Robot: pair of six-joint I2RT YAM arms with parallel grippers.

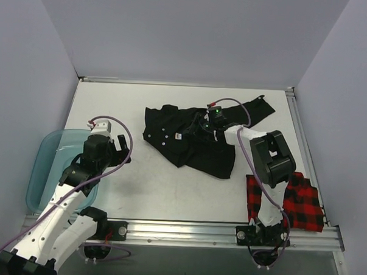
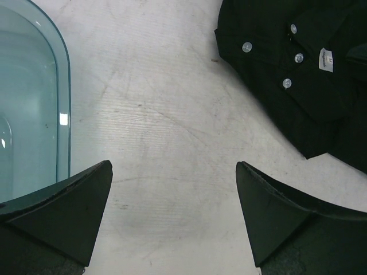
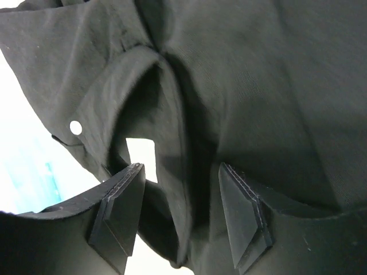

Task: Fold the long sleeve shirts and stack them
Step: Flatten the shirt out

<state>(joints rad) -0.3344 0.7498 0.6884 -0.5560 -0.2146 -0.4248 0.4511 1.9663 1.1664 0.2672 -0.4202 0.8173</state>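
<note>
A: How many things are lying on the table (image 1: 151,185)?

B: I am counting two shirts and one tub (image 1: 45,168). The black shirt (image 1: 192,144) is lying crumpled at the far middle, and one sleeve is reaching toward the far right corner. In the left wrist view it is showing four white buttons (image 2: 247,47) and one white label (image 2: 326,59). The check shirt (image 1: 287,200) is lying at the near right corner, just beside the right arm's base.

A: And the edges, the free room?

B: Walls (image 1: 28,76) are standing on three sides. A metal rail (image 1: 306,143) is running along the right edge, and the check shirt is lying close to it. The tub is sitting at the left edge. Bare table is lying between the tub and the black shirt.

A: What are the grippers doing?

B: The left gripper (image 2: 174,166) is hanging over bare table between tub and black shirt, its jaws spread fully wide and holding nothing. The right gripper (image 3: 180,166) is standing over the black shirt, about half open. A ridge (image 3: 178,143) of the cloth is rising between its jaws. I cannot tell whether they are pinching it.
</note>
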